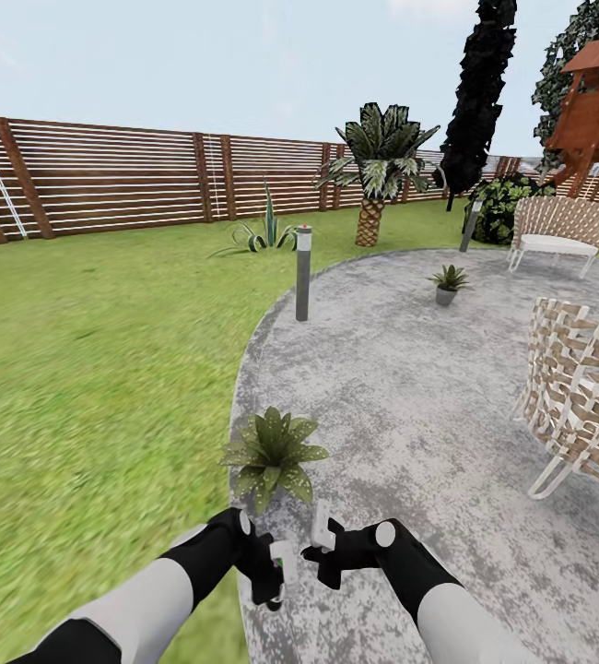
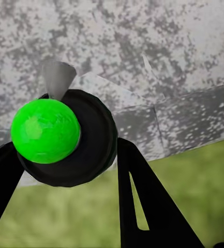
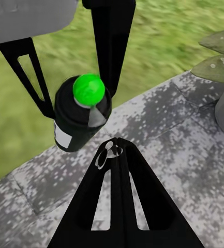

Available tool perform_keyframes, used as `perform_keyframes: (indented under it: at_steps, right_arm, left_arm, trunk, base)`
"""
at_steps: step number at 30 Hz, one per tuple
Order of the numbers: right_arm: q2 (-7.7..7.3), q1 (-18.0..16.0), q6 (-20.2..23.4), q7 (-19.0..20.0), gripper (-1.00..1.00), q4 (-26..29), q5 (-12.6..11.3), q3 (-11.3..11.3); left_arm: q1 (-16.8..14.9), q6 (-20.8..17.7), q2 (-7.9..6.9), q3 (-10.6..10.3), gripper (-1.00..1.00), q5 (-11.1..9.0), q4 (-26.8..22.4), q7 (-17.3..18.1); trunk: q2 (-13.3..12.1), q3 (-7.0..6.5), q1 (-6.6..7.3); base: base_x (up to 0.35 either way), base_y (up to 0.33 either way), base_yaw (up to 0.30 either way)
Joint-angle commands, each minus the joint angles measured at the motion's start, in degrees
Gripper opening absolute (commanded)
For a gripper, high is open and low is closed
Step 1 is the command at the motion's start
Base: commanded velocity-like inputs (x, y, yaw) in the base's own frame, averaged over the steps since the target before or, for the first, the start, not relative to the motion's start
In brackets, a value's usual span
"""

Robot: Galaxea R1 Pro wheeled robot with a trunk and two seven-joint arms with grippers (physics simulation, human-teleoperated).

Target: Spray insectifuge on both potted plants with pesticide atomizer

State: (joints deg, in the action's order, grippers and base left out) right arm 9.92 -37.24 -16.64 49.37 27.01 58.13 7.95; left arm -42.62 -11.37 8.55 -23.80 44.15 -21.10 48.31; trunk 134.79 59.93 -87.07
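The left gripper (image 1: 276,576) has its fingers clamped on the atomizer (image 3: 82,113), holding it low over the patio (image 1: 410,387) edge beside the lawn (image 1: 97,369). The right gripper (image 1: 321,544) hangs just beside it with its fingers together, holding nothing. One potted plant (image 1: 272,454) stands right in front of both grippers on the patio rim; the other plant (image 1: 447,281) sits well beyond, past the lamp post (image 1: 303,274).
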Motion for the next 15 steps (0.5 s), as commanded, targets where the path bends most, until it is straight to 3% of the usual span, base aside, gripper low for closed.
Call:
perform_keyframes:
  at_steps: [1, 15]
  right_arm:
    - [0.08, 0.0, -0.3, 0.3, -1.0, 0.1, 0.5, 0.5]
    - [0.08, 0.0, -0.3, 0.3, -1.0, 0.1, 0.5, 0.5]
  left_arm:
    - [0.0, -0.5, 0.13, -0.1, -1.0, 0.1, -0.1, 0.3]
    - [0.0, 0.2, 0.79, 0.0, -1.0, -0.4, -0.2, 0.2]
  trunk:
    - [0.0, 0.05, 0.01]
    - [0.0, 0.05, 0.01]
  base:
    - [0.0, 0.0, 0.0]
    - [0.0, 0.0, 0.0]
